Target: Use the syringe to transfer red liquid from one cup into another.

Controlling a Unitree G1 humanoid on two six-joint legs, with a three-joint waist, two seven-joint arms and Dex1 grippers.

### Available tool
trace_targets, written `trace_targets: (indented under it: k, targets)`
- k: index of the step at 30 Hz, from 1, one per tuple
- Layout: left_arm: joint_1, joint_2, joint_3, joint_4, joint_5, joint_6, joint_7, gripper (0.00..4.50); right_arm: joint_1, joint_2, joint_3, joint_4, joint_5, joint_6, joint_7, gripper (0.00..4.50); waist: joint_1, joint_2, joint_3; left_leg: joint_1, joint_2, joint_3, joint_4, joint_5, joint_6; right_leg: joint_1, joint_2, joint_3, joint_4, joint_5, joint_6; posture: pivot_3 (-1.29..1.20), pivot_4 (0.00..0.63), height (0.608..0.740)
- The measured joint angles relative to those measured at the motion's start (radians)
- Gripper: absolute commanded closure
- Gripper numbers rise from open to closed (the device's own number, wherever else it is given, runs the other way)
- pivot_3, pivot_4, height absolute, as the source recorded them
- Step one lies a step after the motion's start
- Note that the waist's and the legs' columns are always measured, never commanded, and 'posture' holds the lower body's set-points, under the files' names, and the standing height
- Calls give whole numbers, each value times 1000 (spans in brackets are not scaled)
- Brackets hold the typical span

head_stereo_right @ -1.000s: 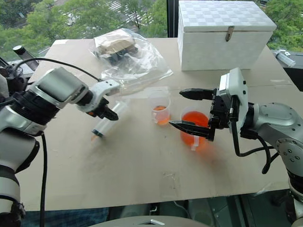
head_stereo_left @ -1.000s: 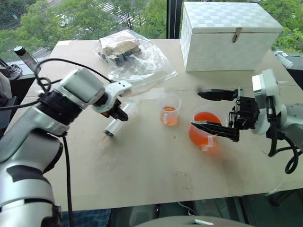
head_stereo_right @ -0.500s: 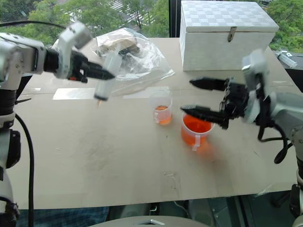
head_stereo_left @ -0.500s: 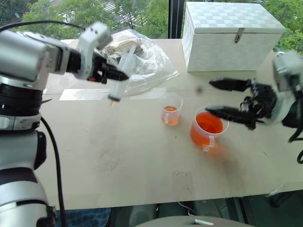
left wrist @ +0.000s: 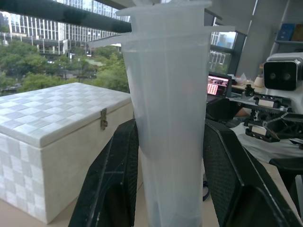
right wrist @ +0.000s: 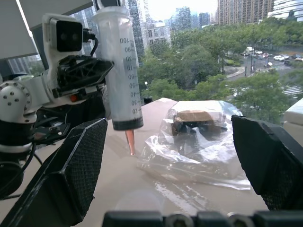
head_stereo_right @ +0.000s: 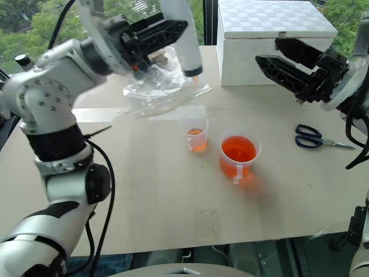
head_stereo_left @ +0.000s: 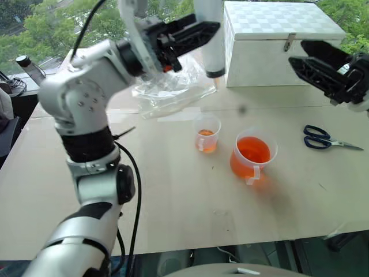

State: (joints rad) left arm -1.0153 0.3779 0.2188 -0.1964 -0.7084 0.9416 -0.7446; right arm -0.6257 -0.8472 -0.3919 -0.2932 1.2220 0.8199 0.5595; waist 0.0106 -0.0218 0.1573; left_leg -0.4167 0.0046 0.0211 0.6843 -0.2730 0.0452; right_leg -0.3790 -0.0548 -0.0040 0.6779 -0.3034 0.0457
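- Your left gripper (head_stereo_left: 199, 32) is raised at the far side of the table, its black fingers clamped on the barrel of the large clear plastic syringe (head_stereo_left: 209, 40).
- You hold the syringe upright, its short orange-tinted tip pointing down, high above the table and just left of the white woven box with a metal clasp (head_stereo_left: 277, 43).
- Your right gripper (head_stereo_left: 314, 62) hangs in the air at the right, jaws spread wide and holding nothing.
- You can see the wide clear handled beaker (head_stereo_left: 252, 157), filled with orange-red liquid (head_stereo_left: 253, 151), mid-table.
- The small narrow clear cup (head_stereo_left: 207, 133), with its thin orange layer, stands just left and slightly beyond it.
- Blue-handled scissors (head_stereo_left: 323, 138) lie at your right; a crumpled clear plastic bag (head_stereo_right: 158, 81) lies at the far side, just left of the box.
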Motion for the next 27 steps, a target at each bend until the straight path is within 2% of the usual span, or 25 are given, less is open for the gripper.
trace_targets:
  k: [5,10,15,23,27]
  targets:
    - [117,-10,-164,-92,1,-67,-71,3108,13,-37,-49,-5,-11,-1,-1,0,1,0,0,0,0,0,0,0,0,0,0,0,0,0,0,0,150,740]
    - [136,2,-264,-117,9,-96,-116,3108,12,-40,-57,-37,-22,-13,-23,0,-1,1,-1,1,0,1,0,0,0,0,1,1,0,0,0,0,150,740]
    - [163,-4,-384,-80,118,-240,-168,3108,30,-37,-56,-82,-22,-15,-27,0,2,1,-1,1,0,1,0,0,0,0,1,1,-1,0,0,0,150,740]
    - [188,-98,-440,75,215,-441,-210,3108,57,-44,-54,-95,-49,-14,-32,0,3,1,-1,0,0,1,0,0,0,0,1,0,-1,0,0,0,150,740]
    - [192,-134,-456,126,236,-485,-222,3108,121,-90,-52,-115,-78,1,-6,0,3,1,-1,0,0,1,0,0,1,0,1,1,-1,0,0,0,150,740]
